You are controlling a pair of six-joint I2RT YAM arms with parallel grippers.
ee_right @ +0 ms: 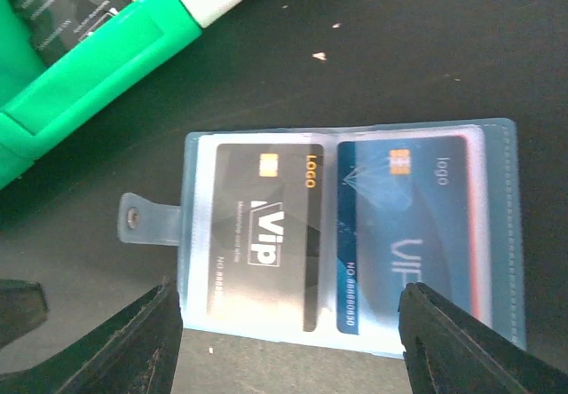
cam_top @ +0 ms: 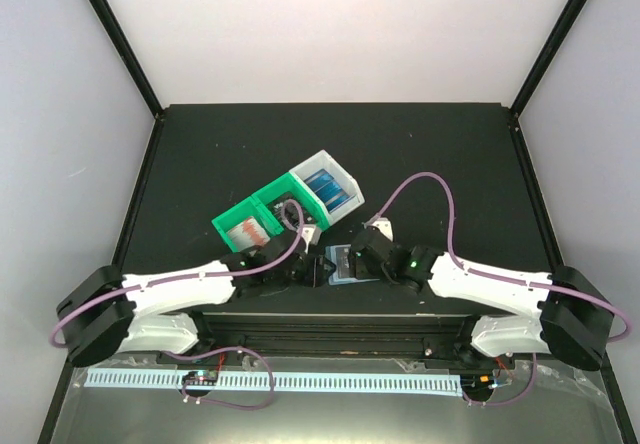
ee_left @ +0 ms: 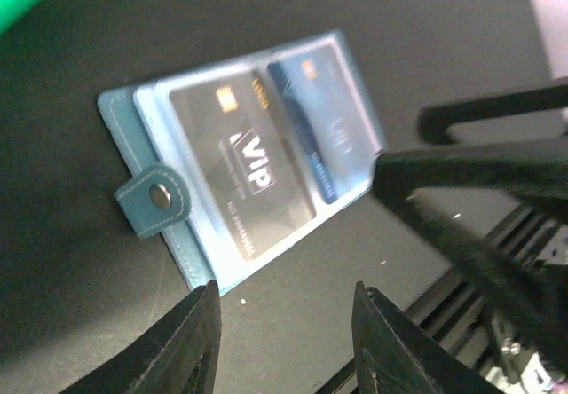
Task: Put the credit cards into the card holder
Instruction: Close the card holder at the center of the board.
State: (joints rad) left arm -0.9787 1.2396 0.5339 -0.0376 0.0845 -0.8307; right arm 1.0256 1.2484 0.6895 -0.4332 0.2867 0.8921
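Observation:
The teal card holder (ee_right: 508, 234) lies open flat on the black table, snap tab (ee_right: 142, 219) to the left. A black VIP credit card (ee_right: 264, 234) sits in its left clear pocket and a blue credit card (ee_right: 413, 234) in its right pocket. My right gripper (ee_right: 291, 301) hovers open over the holder's near edge, its fingers spread narrower than the two cards together, holding nothing. My left gripper (ee_left: 286, 319) is open and empty over bare table just off the holder (ee_left: 120, 114), below the black card (ee_left: 244, 168). From above, both grippers flank the holder (cam_top: 345, 264).
A green two-compartment bin (cam_top: 228, 226) holds red-and-white cards (cam_top: 246, 232), with dark cards (ee_right: 53, 3) in its other compartment. A white bin (cam_top: 347, 172) behind it holds blue cards (cam_top: 330, 192). The right gripper's dark fingers (ee_left: 479, 199) cross the left wrist view. The table's front rail lies close below.

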